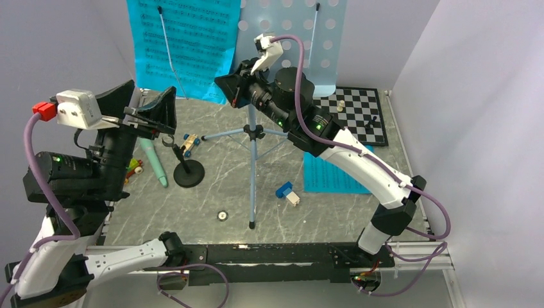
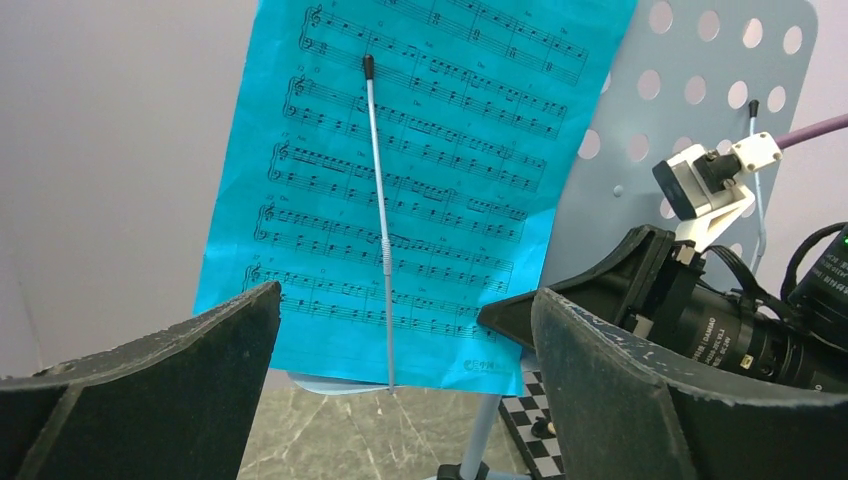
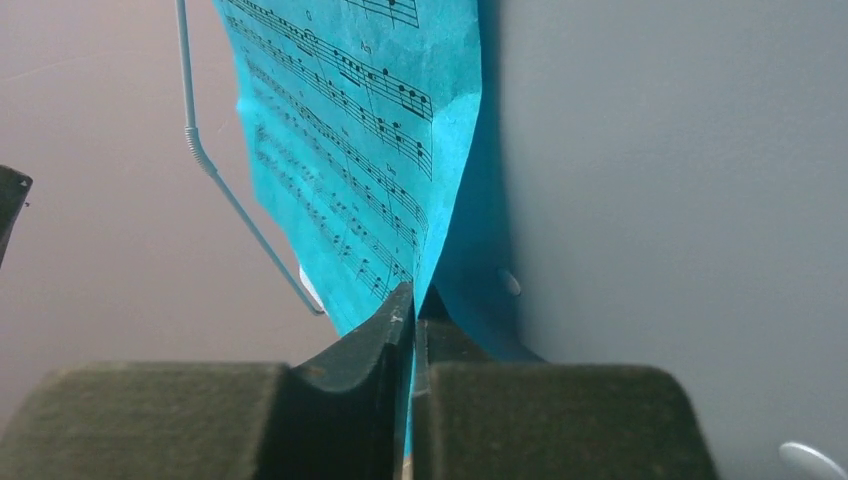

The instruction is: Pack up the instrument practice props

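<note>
The sheet-music page (image 2: 460, 180) is thin matt paper; the perforated desk (image 2: 640, 150) smooth, satin.

The music stand (image 1: 252, 173) is planted mid-counter (image 1: 212, 192), its desk (image 1: 327, 38) raised over the far edge. One sheet-music page (image 1: 186, 45) leans on the desk's left part. The right claw (image 3: 412, 310) is clamped on the lower edge of this page. A second page (image 1: 327, 176) lies flat to the right of the stand, partly under the right arm. The chessboard (image 1: 362, 112) sits in the far right corner. Toward the left edge lies the microphone (image 1: 154, 163), with the mic stand (image 1: 188, 173) just to its right and a toy car (image 1: 190, 144) behind that. The left claw (image 1: 147, 102) hangs above them, jaws apart. A block (image 1: 288, 192) lies between the stand and the second page.
</note>
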